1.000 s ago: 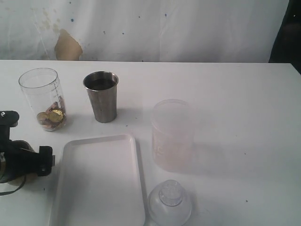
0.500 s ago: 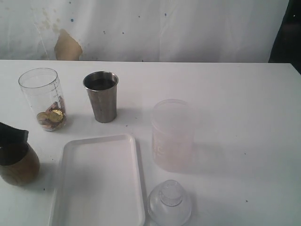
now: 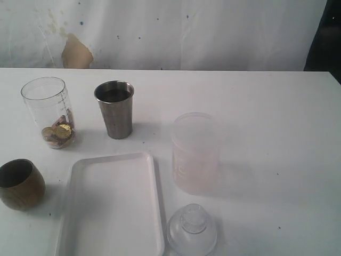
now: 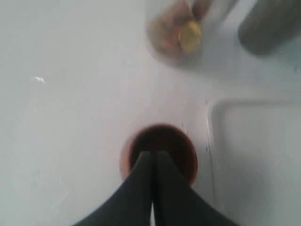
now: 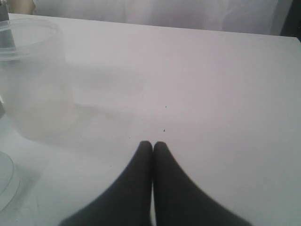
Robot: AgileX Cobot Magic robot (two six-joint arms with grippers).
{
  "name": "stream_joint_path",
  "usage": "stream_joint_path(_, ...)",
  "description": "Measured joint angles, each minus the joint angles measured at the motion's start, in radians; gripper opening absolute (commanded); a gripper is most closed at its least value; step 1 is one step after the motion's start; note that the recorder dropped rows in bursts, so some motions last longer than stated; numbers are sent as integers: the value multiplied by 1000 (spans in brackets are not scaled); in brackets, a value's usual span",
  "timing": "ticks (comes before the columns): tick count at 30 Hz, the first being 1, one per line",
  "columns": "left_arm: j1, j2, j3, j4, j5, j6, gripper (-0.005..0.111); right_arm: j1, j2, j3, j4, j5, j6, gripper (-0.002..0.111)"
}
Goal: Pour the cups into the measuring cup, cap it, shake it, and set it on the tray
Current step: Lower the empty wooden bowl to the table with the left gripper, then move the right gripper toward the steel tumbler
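While closed — claw near brown cup

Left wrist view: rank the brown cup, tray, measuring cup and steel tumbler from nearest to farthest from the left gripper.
Measured from the shut left gripper:
1. The brown cup, right at the fingertips.
2. The tray, its rim just beside that cup.
3. The measuring cup, well ahead, gold pieces inside.
4. The steel tumbler, farthest, beside the measuring cup on the tray's side.
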Motion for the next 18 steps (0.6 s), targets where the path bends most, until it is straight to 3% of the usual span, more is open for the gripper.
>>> stream_joint_path(4,50,-146,86,-84,-156,25,0,0,0,0,0,0,0,0)
stream_joint_path(9,50,-354,200,-120,-356,14,0,0,0,0,0,0,0,0)
stream_joint_path(18,50,-607,432,-190,-544,10,0,0,0,0,0,0,0,0)
